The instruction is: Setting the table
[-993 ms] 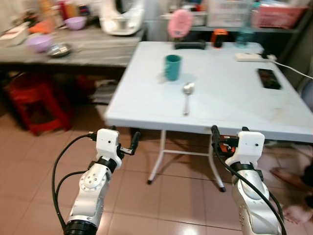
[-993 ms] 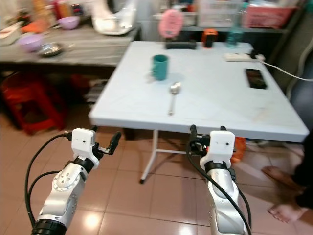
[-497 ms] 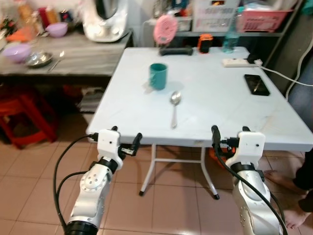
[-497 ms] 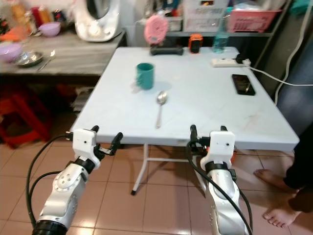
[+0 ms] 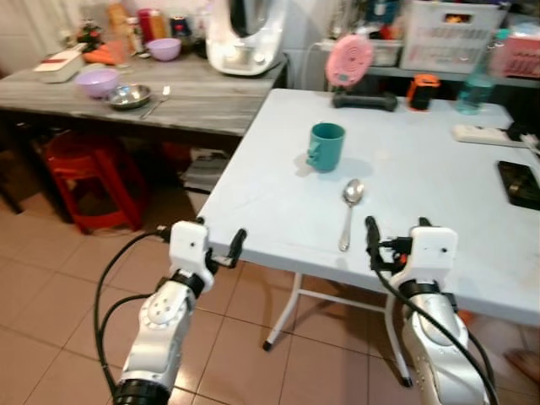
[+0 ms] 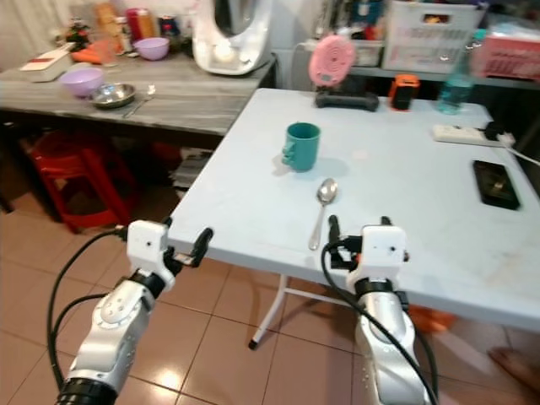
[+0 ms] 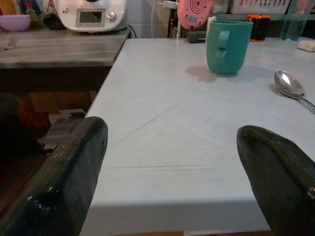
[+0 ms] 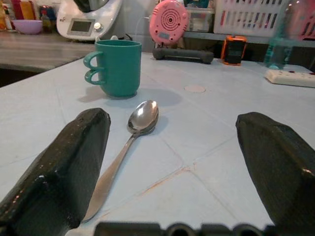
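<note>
- A teal two-handled plastic mug (image 5: 326, 146) stands upright on the pale blue folding table (image 5: 422, 211), ahead of both hands; its inside cannot be seen.
- A silver metal spoon (image 8: 129, 144) lies just beyond the right hand (image 5: 395, 238), bowl towards the mug, apart from it.
- The right hand's fingers (image 8: 64, 167) are spread wide, holding nothing.
- The left hand (image 5: 218, 245) hovers at the table's near corner, fingers (image 7: 59, 177) wide, empty.
- Beyond stands a grey wooden side table (image 5: 126, 93) carrying a purple bowl (image 5: 97, 82); under it sits a red plastic stool (image 5: 89, 181) on the tiled floor (image 5: 51, 321).
</note>
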Available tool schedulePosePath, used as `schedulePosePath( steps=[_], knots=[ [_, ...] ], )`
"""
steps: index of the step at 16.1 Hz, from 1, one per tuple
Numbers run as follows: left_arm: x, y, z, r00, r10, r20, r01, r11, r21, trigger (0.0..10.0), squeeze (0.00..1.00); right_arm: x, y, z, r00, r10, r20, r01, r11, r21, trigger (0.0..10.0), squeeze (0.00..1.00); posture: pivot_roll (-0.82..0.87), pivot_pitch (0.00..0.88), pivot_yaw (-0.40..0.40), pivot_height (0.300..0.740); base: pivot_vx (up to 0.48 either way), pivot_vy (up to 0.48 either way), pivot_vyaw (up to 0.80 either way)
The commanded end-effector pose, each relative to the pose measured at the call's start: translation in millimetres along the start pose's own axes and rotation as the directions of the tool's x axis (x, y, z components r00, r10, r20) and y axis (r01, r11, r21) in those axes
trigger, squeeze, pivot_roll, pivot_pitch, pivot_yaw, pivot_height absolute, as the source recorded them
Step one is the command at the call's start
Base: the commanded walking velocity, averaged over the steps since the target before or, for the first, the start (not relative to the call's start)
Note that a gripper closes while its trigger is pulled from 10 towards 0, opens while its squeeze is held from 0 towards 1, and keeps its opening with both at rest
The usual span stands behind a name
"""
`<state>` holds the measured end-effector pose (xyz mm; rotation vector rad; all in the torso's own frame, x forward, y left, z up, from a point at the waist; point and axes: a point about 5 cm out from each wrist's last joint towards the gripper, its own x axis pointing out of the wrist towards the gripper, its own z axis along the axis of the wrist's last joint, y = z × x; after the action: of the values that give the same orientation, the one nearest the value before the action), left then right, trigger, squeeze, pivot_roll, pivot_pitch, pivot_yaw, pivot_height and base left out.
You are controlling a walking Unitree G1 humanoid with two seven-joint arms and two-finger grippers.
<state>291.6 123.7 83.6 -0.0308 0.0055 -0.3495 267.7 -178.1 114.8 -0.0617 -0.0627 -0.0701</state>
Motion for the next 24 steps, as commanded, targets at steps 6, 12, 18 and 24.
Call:
schedulePosePath(
  steps=[6,12,18,24],
  knots=[
    [-1.2,-6.2,-1,0.998,-0.054,-0.013,0.054,0.999,0.001,10.0,0.00,-0.5,-6.4,2,0.999,-0.043,0.003,0.043,0.999,-0.006,10.0,0.00,-0.06,0.000,0.023,0.740,0.044,0.000,0.10],
    [-9.6,-6.5,-5,0.993,-0.114,-0.032,0.115,0.993,0.030,10.0,0.00,5.4,-16.0,-2,0.993,-0.095,-0.069,0.098,0.994,0.050,10.0,0.00,-0.06,0.000,0.017,0.740,0.000,0.000,0.00],
    [-25.1,-12.7,-9,0.962,-0.264,-0.067,0.266,0.964,0.027,10.0,0.00,38.0,-14.9,-4,0.970,-0.121,-0.213,0.149,0.982,0.117,10.0,0.00,-0.06,0.000,0.023,0.740,0.000,0.000,0.00],
    [-38.0,-14.1,-10,0.939,-0.331,-0.096,0.335,0.942,0.033,10.0,0.00,70.3,10.1,1,0.945,-0.126,-0.302,0.186,0.966,0.179,10.0,0.00,-0.05,0.043,0.035,0.740,0.000,0.000,0.00]
  ],
)
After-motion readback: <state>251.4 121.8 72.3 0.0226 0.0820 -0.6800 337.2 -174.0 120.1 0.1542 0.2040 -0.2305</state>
